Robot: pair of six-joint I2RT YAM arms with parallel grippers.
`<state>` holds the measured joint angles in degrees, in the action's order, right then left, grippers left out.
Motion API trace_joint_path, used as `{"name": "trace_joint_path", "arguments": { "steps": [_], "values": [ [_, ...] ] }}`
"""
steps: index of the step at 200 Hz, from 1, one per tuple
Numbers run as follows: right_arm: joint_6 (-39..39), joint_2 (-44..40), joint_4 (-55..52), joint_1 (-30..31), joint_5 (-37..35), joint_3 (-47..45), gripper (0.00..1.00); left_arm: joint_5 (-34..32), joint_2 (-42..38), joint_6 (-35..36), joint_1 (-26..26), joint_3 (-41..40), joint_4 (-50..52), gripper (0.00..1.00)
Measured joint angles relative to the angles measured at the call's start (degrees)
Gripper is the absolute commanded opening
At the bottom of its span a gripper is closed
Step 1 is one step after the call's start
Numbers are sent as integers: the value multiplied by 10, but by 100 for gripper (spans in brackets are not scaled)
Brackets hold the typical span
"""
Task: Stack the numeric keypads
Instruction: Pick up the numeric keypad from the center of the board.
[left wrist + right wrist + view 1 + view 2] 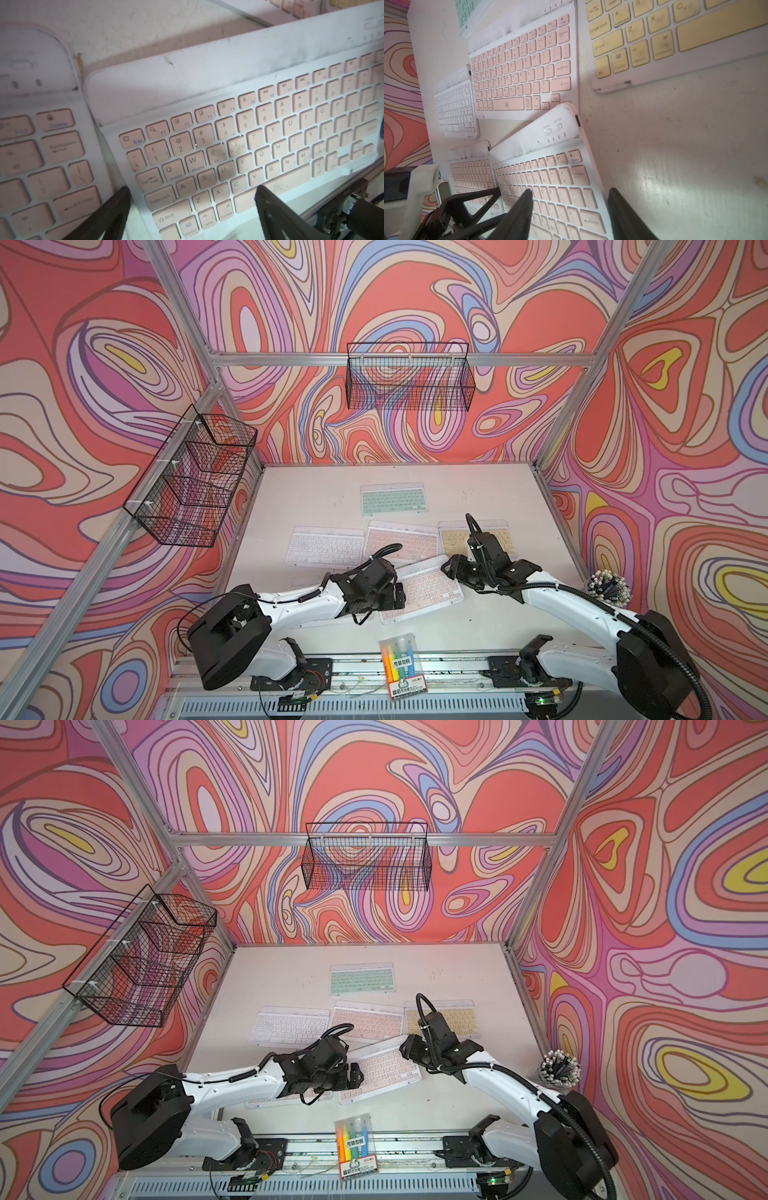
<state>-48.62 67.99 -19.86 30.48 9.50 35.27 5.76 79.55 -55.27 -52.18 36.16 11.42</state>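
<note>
A pink keypad (428, 587) (228, 83) lies askew at the table's front, its far right corner over the corner of the middle pink keypad (401, 540). My left gripper (398, 593) (191, 199) stands open, straddling its near left corner. My right gripper (451, 568) (571, 201) is open too: one finger (523, 207) rests over the keys, the other hangs past the right edge. Another pink keypad (41, 155) (471, 172) lies beside it under my left arm. White (324, 546), yellow (478, 537) and green (392, 498) keypads lie flat behind.
A clear pack of coloured markers (401, 664) lies at the table's front edge. A cup of pencils (606, 587) stands at the right edge. Wire baskets hang on the back wall (409, 377) and the left wall (195, 477).
</note>
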Motion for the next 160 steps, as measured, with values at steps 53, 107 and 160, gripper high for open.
{"name": "trace_joint_path", "arguments": {
  "steps": [53, 107, 160],
  "values": [
    [-4, -36, 33, -5, 0, -18, 59, 0, 27, -2, 1, 20, 1, 97],
    [-11, -106, 79, -7, 88, -50, 56, 5, 43, -40, 13, -48, -226, 97],
    [-16, -169, 36, -2, 149, -34, 43, 24, 82, -73, 24, -112, -450, 97]
  ]
}}
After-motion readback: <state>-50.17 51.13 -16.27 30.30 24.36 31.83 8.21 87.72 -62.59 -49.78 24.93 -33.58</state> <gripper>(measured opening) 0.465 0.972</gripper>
